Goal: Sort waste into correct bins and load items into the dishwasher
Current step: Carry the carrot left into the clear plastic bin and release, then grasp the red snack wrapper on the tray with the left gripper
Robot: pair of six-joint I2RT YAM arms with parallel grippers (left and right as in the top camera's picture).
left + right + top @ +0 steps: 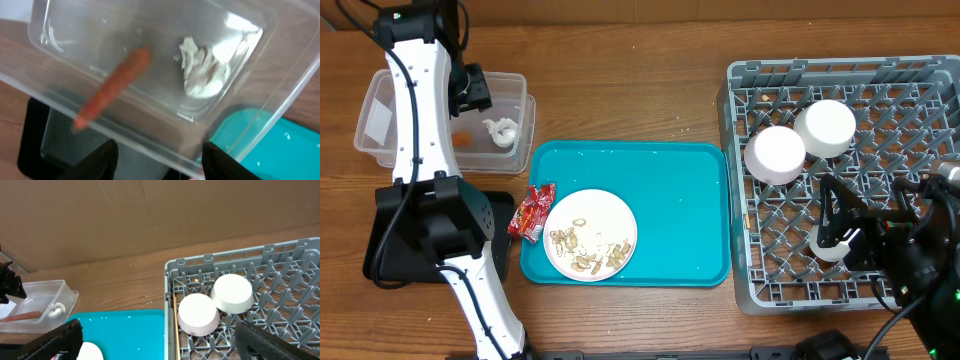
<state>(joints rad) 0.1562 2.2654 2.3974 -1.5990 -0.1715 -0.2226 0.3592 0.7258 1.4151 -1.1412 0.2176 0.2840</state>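
Observation:
The clear bin [380,118] at the table's far left holds the orange carrot piece [463,137] and the crumpled white tissue [503,131]. My left gripper [475,90] hovers above that bin, open and empty. In the left wrist view the carrot piece [115,85] and tissue [202,70] lie beyond my fingertips [102,160]. The black bin [378,262] lies under the left arm. A red wrapper [532,212] touches the plate [590,235], which carries beige scraps. Two bowls [775,155] [825,127] sit upside down in the dishwasher [840,80]. My right gripper [840,235] hangs open over it. A chopstick [175,325] lies along its left wall.
A teal tray [680,210] lies mid-table under the plate, with rice crumbs scattered on it. The left arm's white link runs from the front edge up to the clear bin. A brown wall rises behind the table in the right wrist view.

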